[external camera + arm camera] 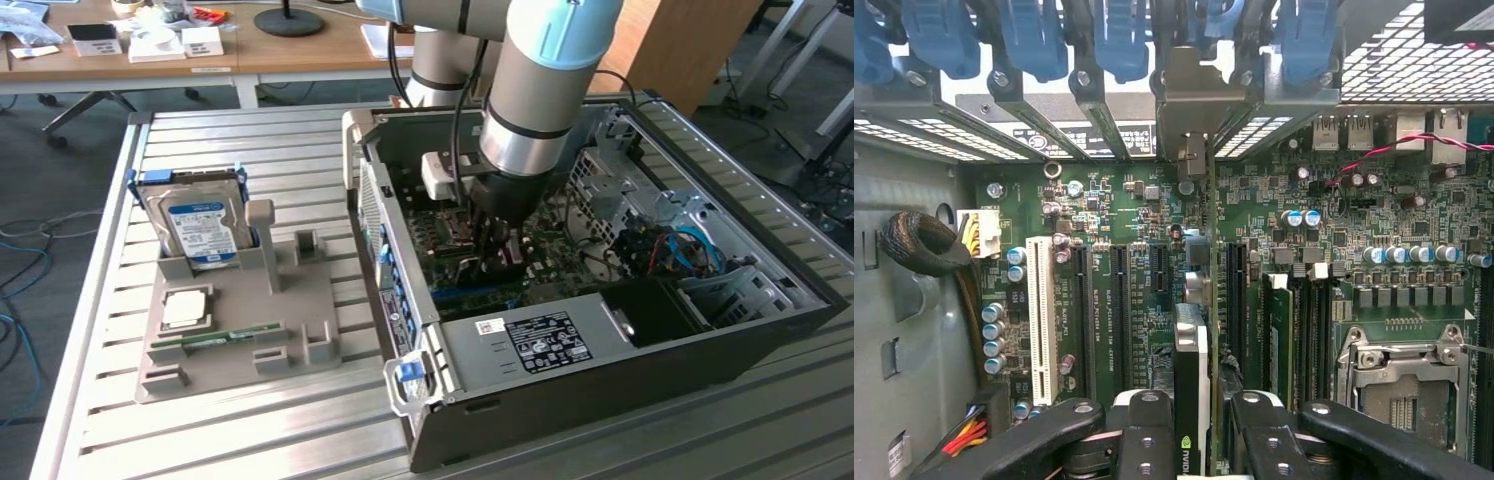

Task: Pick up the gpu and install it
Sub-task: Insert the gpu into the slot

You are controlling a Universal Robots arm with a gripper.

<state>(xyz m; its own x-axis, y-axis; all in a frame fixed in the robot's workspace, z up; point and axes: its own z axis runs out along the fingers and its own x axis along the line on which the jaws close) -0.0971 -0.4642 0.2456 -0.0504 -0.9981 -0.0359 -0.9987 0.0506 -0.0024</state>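
Observation:
My gripper point(497, 240) reaches down into the open computer case point(587, 400) over the green motherboard point(1104, 210). In the wrist view the gpu point(1192, 360) stands edge-on between the black fingers point(1144, 425), thin and dark with a small green logo. Its silvery metal bracket point(1194, 100) lies against the case's rear slot openings. The card's lower edge runs along a black expansion slot point(1234, 290) on the board; whether it sits fully in the slot I cannot tell. The gripper point(1194, 425) is shut on the gpu.
On the slatted table, at the exterior view's left, a grey fixture point(240, 370) holds a hard drive point(200, 228), a processor point(184, 308) and a green memory stick point(214, 340). Inside the case are blue slot latches point(1034, 40), a CPU socket point(1399, 375), cables point(687, 250) and the power supply point(534, 345).

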